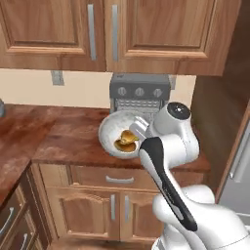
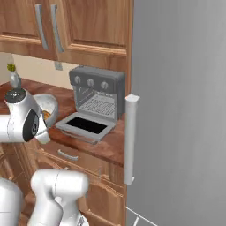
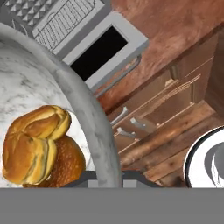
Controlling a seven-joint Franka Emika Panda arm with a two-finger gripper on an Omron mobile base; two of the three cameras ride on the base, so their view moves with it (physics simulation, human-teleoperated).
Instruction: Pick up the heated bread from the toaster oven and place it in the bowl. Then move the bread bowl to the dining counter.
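Observation:
The white marbled bowl (image 1: 113, 132) hangs tilted above the counter's front edge, in front of the toaster oven (image 1: 139, 95). My gripper (image 3: 108, 178) is shut on the bowl's rim (image 3: 94, 118) at its right side. Inside the bowl lies the golden heated bread (image 3: 35, 148), resting against a darker brown piece (image 3: 70, 164). From the left base the bread (image 1: 126, 140) sits low in the bowl. The toaster oven (image 2: 98, 90) stands with its door (image 2: 84, 126) dropped open and its wire rack bare. In the right base view my arm covers most of the bowl (image 2: 49, 108). The dining counter is out of view.
A tall grey fridge (image 2: 176, 110) with a long handle (image 2: 129, 137) stands right of the oven. Wooden wall cabinets (image 1: 112, 34) hang above the reddish-brown counter (image 1: 58, 134). Drawers and cabinet doors (image 1: 114, 195) lie below it. A small vase (image 2: 13, 75) stands at the counter's back.

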